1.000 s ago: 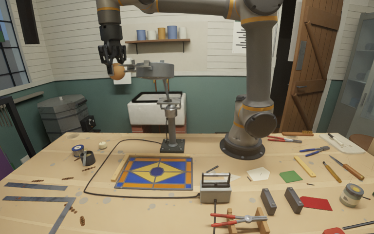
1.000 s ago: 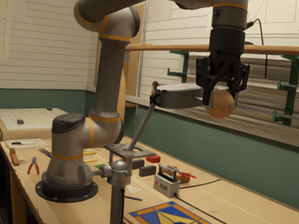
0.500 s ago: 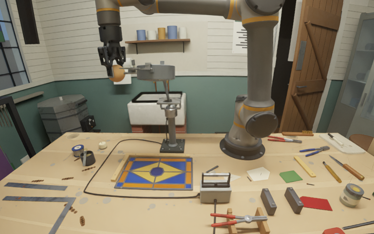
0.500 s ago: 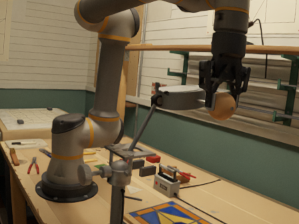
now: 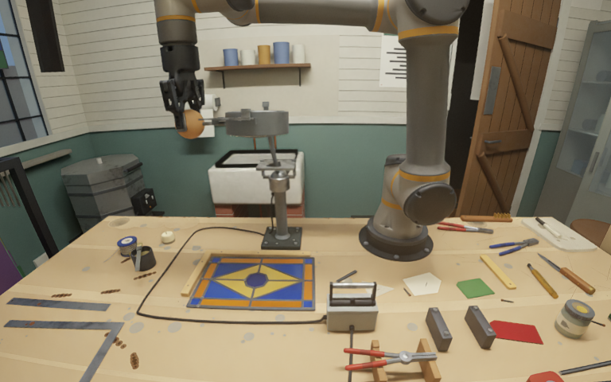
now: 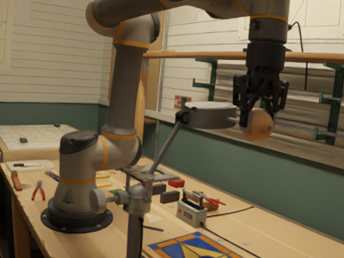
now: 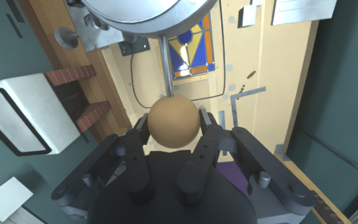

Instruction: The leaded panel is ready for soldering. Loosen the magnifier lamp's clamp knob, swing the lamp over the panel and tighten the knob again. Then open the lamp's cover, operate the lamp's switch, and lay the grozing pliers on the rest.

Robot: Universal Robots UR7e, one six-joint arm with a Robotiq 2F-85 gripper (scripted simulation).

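The lamp's round tan handle ball (image 5: 191, 124) (image 6: 258, 124) (image 7: 173, 124) sits in my gripper (image 5: 182, 118) (image 6: 259, 115) (image 7: 173, 121), which is closed on it. A thin rod joins the ball to the grey round lamp head (image 5: 256, 122) (image 6: 206, 114), high above the bench. The head's arm slopes down to the post and clamp knob (image 6: 98, 200). The post stands on a base (image 5: 281, 238) behind the stained-glass panel (image 5: 256, 282) (image 7: 191, 51). Red-handled grozing pliers (image 5: 388, 358) lie across a wooden rest at the front edge. A grey switch box (image 5: 352, 307) sits right of the panel.
The wall and a wooden rail (image 6: 245, 56) stand close behind my gripper. The arm's base (image 5: 395, 241) is right of the lamp post. Hand tools, glass pieces and metal blocks (image 5: 480, 326) cover the bench's right side. A black cord (image 5: 148, 288) loops left of the panel.
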